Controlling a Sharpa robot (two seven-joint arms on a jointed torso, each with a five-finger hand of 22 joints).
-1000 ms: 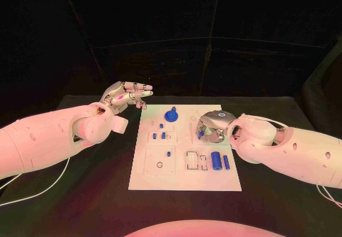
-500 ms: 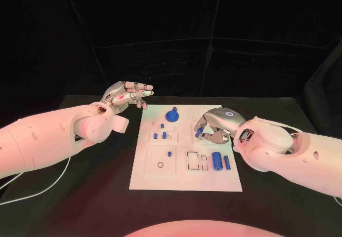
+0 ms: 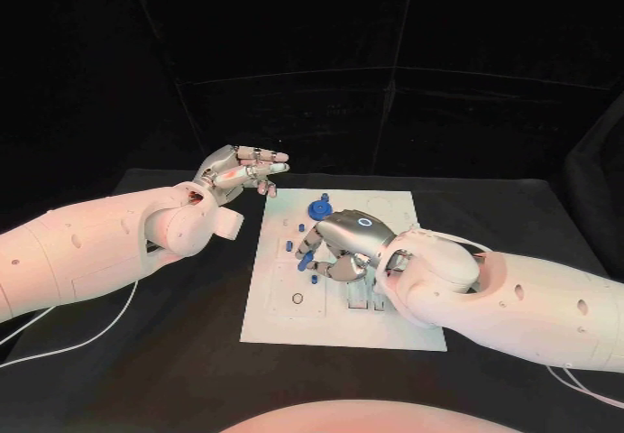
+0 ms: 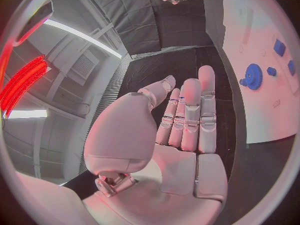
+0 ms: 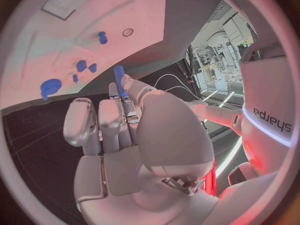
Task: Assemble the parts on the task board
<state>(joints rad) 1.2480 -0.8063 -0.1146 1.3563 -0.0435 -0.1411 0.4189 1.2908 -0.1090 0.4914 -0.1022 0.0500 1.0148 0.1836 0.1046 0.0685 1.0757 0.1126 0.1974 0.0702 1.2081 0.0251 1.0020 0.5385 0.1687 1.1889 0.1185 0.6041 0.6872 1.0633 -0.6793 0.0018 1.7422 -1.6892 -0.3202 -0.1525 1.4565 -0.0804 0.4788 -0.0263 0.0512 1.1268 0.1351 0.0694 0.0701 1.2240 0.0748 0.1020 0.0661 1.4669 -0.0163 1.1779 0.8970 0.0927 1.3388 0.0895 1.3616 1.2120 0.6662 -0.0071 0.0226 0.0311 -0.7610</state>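
Note:
The white task board [image 3: 341, 330] lies in the middle of the black table. A blue gear [image 3: 316, 209] stands near its far edge, and it shows again as the gear [image 4: 253, 76] and the gear [image 5: 50, 87]. My right hand [image 3: 344, 242] hovers over the board's left middle, pinching a small blue peg [image 3: 307, 262] at its fingertips; the wrist view shows that peg [image 5: 119, 75] above the board [image 5: 75, 20]. My left hand [image 3: 242, 171] hangs in the air off the board's far left corner, fingers stretched out side by side, holding nothing. My right arm hides much of the board's right half.
Small blue parts [image 5: 82, 65] sit in the board near the gear, and a round hole [image 5: 127, 32] lies further along it. A rectangular recess [image 3: 297, 298] lies on the board's near side, right of the middle. A white cable [image 3: 78, 336] trails over the table [image 3: 156, 370] under my left arm.
My right hand has carried the blue peg leftward across the board, from its right middle to its left middle. My left hand has stayed where it was.

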